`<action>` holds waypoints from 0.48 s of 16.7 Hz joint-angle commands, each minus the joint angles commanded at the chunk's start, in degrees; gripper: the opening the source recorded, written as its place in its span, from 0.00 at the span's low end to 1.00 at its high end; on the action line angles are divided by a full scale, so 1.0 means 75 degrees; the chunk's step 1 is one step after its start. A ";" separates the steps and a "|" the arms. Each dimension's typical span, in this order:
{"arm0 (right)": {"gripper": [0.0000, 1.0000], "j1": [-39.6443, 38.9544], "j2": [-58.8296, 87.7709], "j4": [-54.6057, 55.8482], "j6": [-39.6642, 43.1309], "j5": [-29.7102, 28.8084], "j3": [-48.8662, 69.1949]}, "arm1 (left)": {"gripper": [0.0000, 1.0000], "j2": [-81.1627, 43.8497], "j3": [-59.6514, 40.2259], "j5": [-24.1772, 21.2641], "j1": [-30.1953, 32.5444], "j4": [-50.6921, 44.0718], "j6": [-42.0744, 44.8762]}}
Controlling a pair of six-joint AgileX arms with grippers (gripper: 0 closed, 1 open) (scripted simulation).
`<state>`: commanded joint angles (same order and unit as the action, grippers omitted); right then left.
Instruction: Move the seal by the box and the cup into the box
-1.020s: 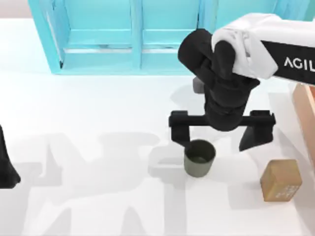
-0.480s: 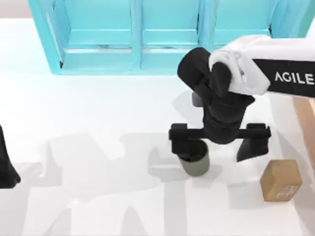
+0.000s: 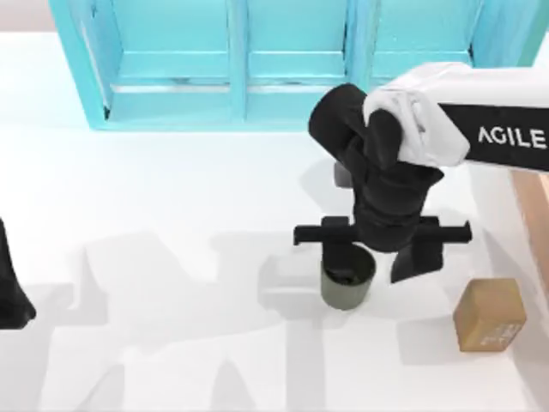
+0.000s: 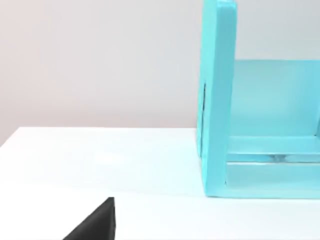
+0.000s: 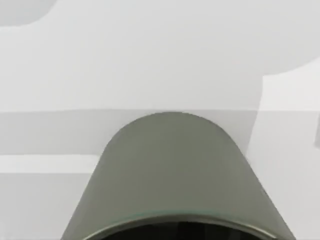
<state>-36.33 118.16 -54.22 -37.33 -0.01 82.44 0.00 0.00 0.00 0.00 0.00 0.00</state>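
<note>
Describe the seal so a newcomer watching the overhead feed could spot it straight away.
Start at the turquoise cabinet along the table's back edge, then drop to the near right corner, past the right end effector over the cup. The seal is the small tan block with white marks there, squared where the cup is round and olive.

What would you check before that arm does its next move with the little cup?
1. Right gripper lined up over the cup: ok, its fingers straddle the rim.
2. Fingers closed on the cup: not ok, a gap remains on one side.
3. Cup upright on the table: ok.
4. Wooden block out of the way: ok, it stands apart to the cup's right.
5. Box free to receive things: cannot tell, just its edge shows at the right.
6. Left arm out of the way: ok, parked at the left edge.
</note>
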 joint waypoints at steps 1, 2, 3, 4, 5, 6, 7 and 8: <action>0.25 0.0000 0.0000 0.0000 0.0000 0.0000 0.0000 | 1.00 0.0000 0.0000 0.0000 0.0000 0.0000 0.0000; 0.17 0.0000 0.0000 0.0000 0.0000 0.0000 0.0000 | 1.00 0.0000 0.0000 0.0000 0.0000 0.0000 0.0000; 0.10 0.0000 0.0000 0.0000 0.0000 0.0000 0.0000 | 1.00 0.0000 0.0000 0.0000 0.0000 0.0000 0.0000; 0.02 0.0000 0.0000 0.0000 0.0000 0.0000 0.0000 | 1.00 0.0000 0.0000 0.0000 0.0000 0.0000 0.0000; 0.00 0.0000 0.0000 0.0000 0.0000 0.0000 0.0000 | 1.00 0.0000 0.0000 0.0000 0.0000 0.0000 0.0000; 0.00 0.0000 0.0000 0.0000 0.0000 0.0000 0.0000 | 1.00 0.0000 0.0000 0.0000 0.0000 0.0000 0.0000; 0.00 0.0000 0.0000 0.0000 0.0000 0.0000 0.0000 | 1.00 0.0000 0.0000 0.0000 0.0000 0.0000 0.0000; 0.00 0.0000 0.0000 0.0000 0.0000 0.0000 0.0000 | 1.00 0.0000 0.0000 0.0000 0.0000 0.0000 0.0000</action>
<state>-36.33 118.16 -54.22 -37.33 -0.01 82.44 0.00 0.00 0.00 0.00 0.00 0.00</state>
